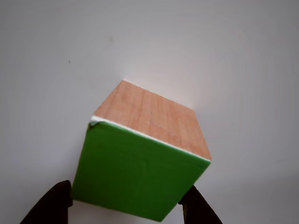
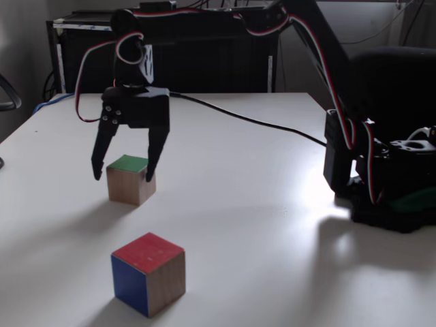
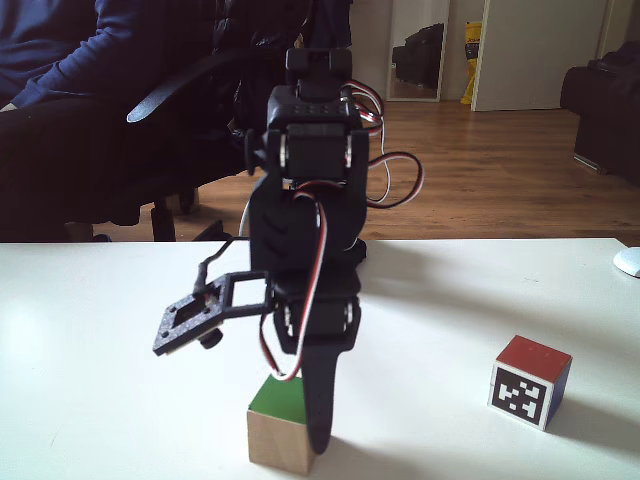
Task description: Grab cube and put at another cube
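Observation:
The cube (image 2: 128, 180) is light wood with a green top and rests on the white table (image 2: 238, 204). My gripper (image 2: 125, 176) hangs open right over it, one black finger on each side of it. In the other view the cube's green face (image 1: 135, 175) and wood-grain side sit between the two fingertips (image 1: 51, 205), and the gripper (image 1: 125, 210) is open. In a fixed view one finger (image 3: 320, 400) stands in front of the cube (image 3: 275, 435). Another cube (image 3: 530, 382), with a red top and a black-and-white marker face, stands apart to the right; it appears nearer the camera (image 2: 148, 272) in a fixed view.
The arm's base (image 2: 381, 197) stands at the table's right side, and a black cable (image 2: 245, 119) crosses the tabletop behind the gripper. A person in a dark sleeve (image 3: 50, 50) sits behind the table. A white mouse (image 3: 628, 260) lies at the right edge.

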